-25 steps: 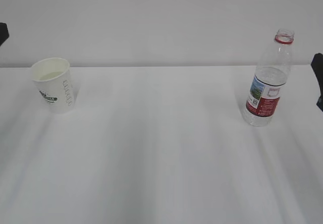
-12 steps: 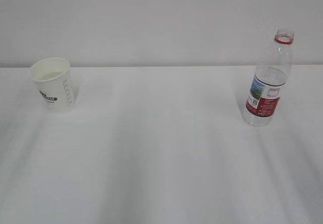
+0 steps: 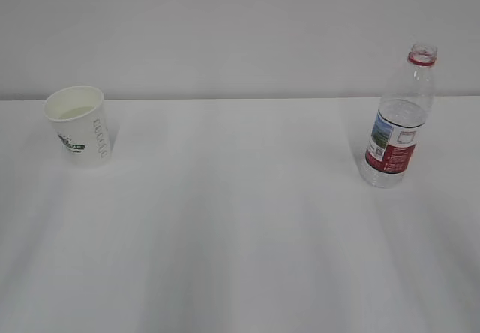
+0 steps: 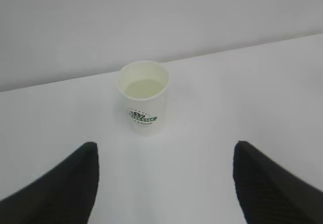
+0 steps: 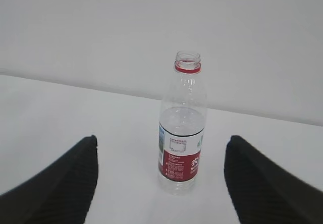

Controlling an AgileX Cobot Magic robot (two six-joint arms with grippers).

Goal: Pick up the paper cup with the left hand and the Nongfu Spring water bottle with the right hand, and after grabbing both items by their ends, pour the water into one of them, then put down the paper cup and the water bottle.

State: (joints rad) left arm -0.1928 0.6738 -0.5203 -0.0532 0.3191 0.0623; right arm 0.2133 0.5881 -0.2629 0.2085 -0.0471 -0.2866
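The white paper cup point(image 3: 78, 125) with its green logo stands upright at the table's far left, with liquid in it. In the left wrist view the paper cup point(image 4: 143, 97) is ahead of my left gripper point(image 4: 165, 156), which is open and empty, well short of it. The uncapped Nongfu Spring water bottle point(image 3: 399, 119) stands upright at the right, holding water to above its label. Seen from the right wrist, the water bottle point(image 5: 181, 125) stands ahead between the black fingers point(image 5: 257, 183) of my open, empty right gripper point(image 5: 160, 151). Neither arm shows in the exterior view.
The white table point(image 3: 240, 228) runs back to a plain white wall point(image 3: 225, 25). Nothing else stands on it.
One second ago dark parts of both arms showed at the left and right edges of the exterior view; they have since left it. Cup and bottle have not moved.
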